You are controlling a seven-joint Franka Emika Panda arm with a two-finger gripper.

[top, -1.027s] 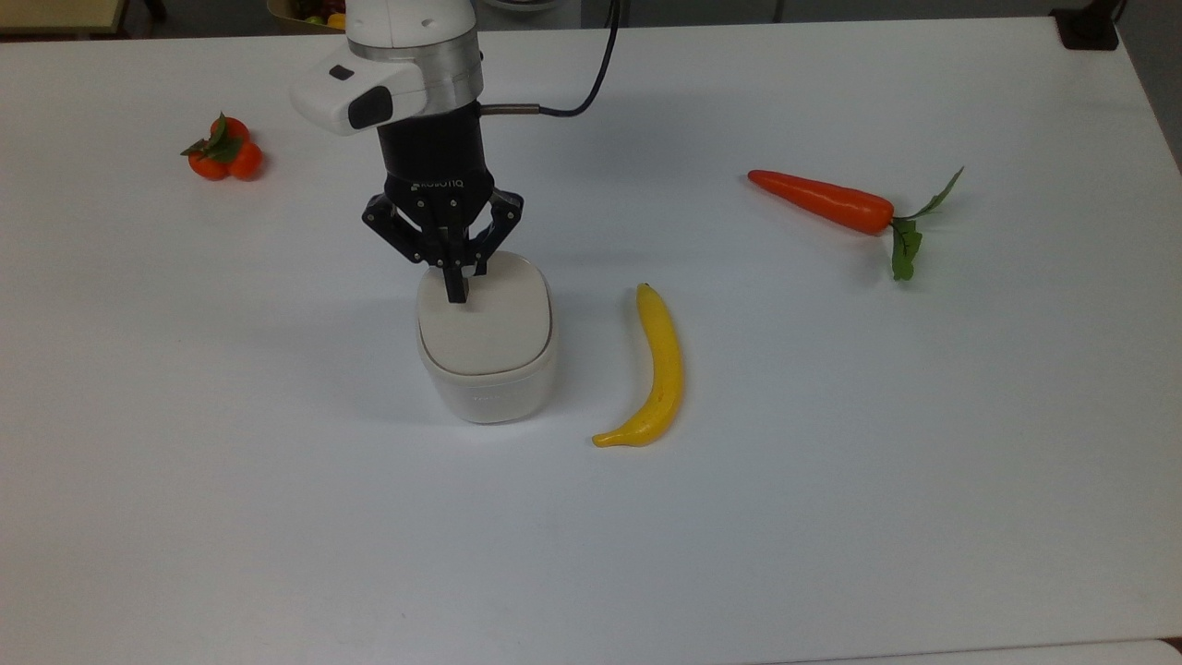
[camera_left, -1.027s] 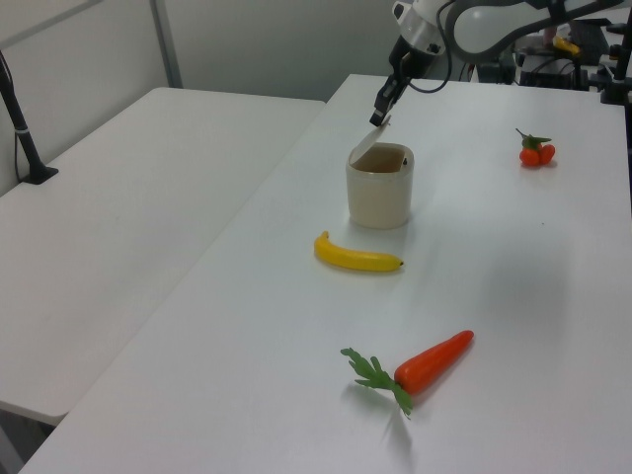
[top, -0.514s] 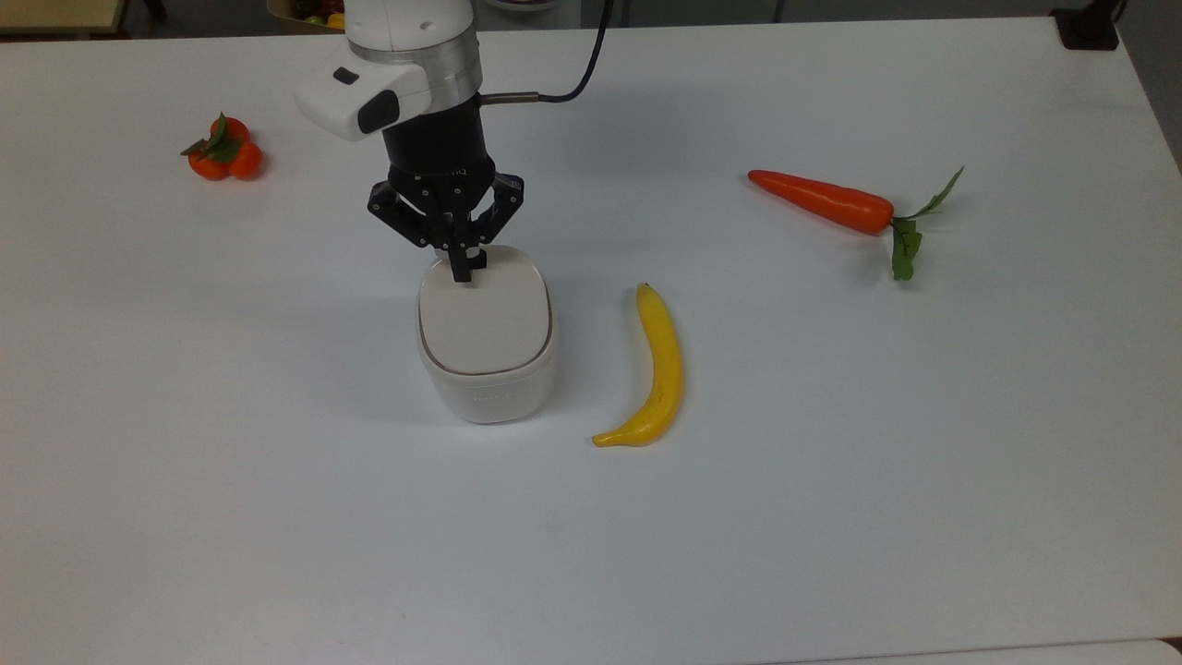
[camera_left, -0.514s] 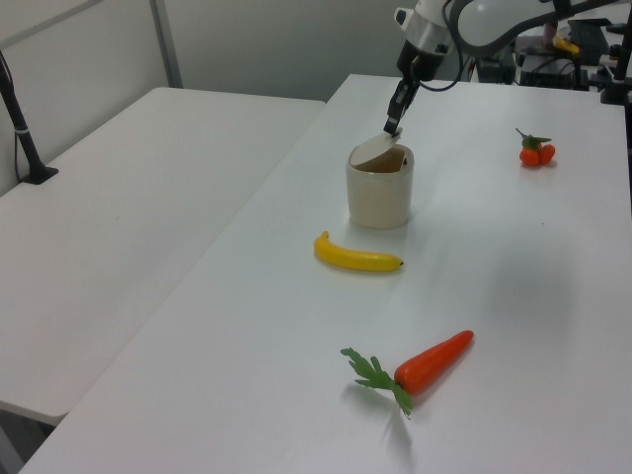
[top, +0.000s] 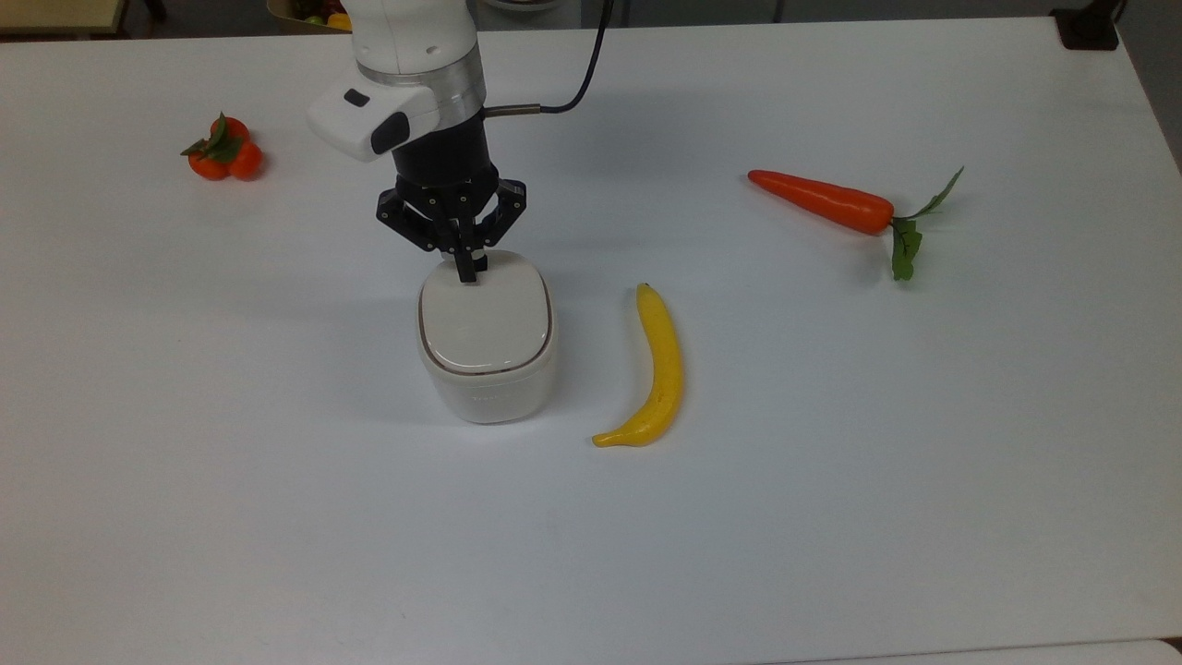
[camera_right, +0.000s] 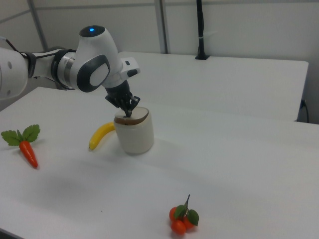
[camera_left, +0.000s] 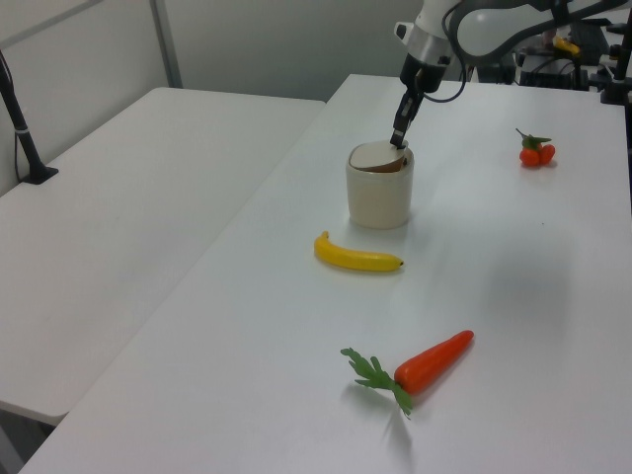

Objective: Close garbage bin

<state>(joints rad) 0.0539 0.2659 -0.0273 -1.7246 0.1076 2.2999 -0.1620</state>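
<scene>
We see the garbage bin (top: pixel 487 369) upright near mid-bench, its lid (top: pixel 485 317) nearly down, a slight gap showing in the right view. Our end effector (top: pixel 466 268), fingers pressed together holding nothing, touches the lid's edge nearest the arm. The banana (top: pixel 656 369) lies just beside, on the top view's right.

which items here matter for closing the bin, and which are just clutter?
In the job:
- garbage bin, lid nearly down
- gripper, fingers together, tips on the lid's edge nearest the arm

Lying about:
- banana, beside the bin on the top view's right
- carrot, farther to the top view's right
- tomatoes, at the top view's upper left
</scene>
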